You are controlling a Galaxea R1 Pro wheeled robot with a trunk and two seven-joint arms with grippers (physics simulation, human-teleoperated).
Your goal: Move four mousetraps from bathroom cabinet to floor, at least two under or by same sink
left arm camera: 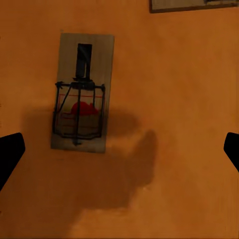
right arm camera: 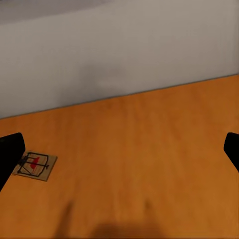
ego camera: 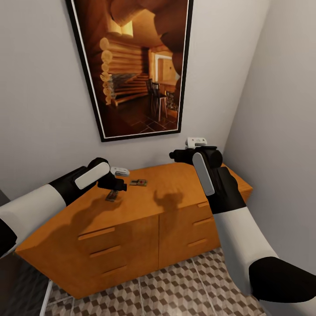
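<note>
In the head view, the left gripper (ego camera: pixel 115 186) hovered over a mousetrap (ego camera: pixel 112 196) lying on the cabinet (ego camera: pixel 145 228), a second mousetrap (ego camera: pixel 138 182) just beyond it; the right gripper (ego camera: pixel 186 154) hung above the cabinet's far right side, and the patterned bathroom floor (ego camera: pixel 175 285) showed below. In the left wrist view, the left gripper's fingertips (left arm camera: pixel 10 154) stood wide apart above that mousetrap (left arm camera: pixel 81 92), holding nothing. In the right wrist view, the right gripper's fingertips (right arm camera: pixel 9 152) were likewise spread and empty, one mousetrap (right arm camera: pixel 35 166) resting on the cabinet top (right arm camera: pixel 144 149).
</note>
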